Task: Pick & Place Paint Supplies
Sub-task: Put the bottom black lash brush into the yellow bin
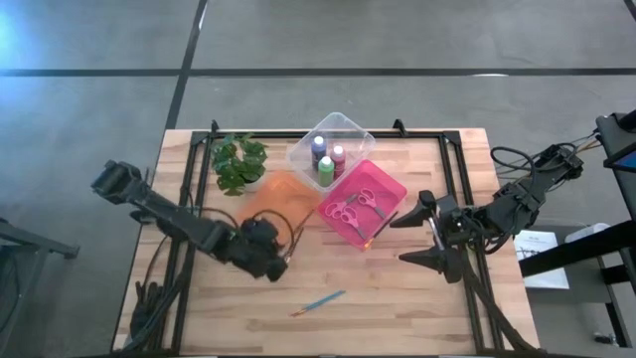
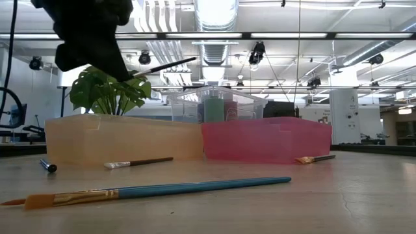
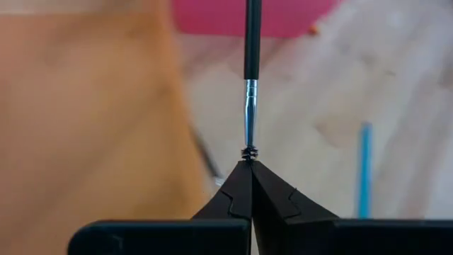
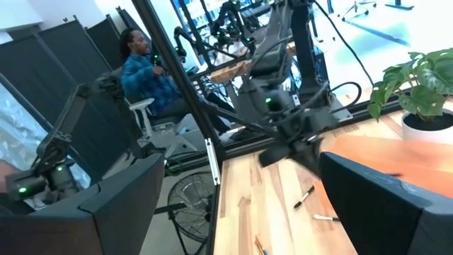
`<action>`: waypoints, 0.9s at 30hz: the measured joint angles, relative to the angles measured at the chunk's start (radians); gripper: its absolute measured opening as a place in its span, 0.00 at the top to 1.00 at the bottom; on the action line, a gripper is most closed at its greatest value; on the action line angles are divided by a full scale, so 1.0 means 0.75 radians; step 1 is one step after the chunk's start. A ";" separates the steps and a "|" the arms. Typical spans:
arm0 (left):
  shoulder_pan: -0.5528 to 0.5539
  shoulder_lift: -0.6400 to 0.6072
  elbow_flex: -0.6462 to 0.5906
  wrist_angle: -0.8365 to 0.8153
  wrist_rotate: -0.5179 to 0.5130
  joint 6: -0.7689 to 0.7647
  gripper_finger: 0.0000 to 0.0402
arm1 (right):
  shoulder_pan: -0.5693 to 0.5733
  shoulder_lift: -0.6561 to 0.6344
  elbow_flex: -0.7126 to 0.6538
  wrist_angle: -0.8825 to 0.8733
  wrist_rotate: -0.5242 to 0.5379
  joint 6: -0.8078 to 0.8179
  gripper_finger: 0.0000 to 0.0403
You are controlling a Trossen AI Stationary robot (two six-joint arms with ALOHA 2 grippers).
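The table (image 1: 397,288) is pale matt wood with visible grain. The pink tray (image 1: 383,199), orange tray (image 1: 273,194) and clear tub (image 1: 343,127) look like translucent plastic. The held paintbrush (image 3: 250,71) has a glossy black handle and shiny metal collar.

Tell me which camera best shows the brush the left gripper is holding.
Left wrist view: the left gripper pinches the black-handled paintbrush by its bristle end. Low view shows its handle sticking out; high view barely shows it; right wrist view doesn't show it clearly.

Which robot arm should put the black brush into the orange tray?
Probably the left: its gripper is shut on the black brush, raised beside the orange tray. The right gripper waits open and empty past the pink tray.
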 joint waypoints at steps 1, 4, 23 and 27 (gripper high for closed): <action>0.020 -0.021 0.000 -0.044 0.002 0.001 1.00 | 0.000 0.000 0.000 0.003 0.000 0.004 0.08; 0.069 -0.093 -0.001 -0.219 0.005 -0.002 1.00 | 0.000 0.000 0.000 0.008 0.000 0.015 0.08; 0.299 -0.194 -0.125 -0.504 0.091 0.080 0.92 | 0.000 0.000 0.000 0.018 0.005 0.003 0.08; 0.299 -0.194 -0.126 -0.505 0.073 0.104 0.85 | 0.000 0.000 0.000 0.018 0.011 0.003 0.08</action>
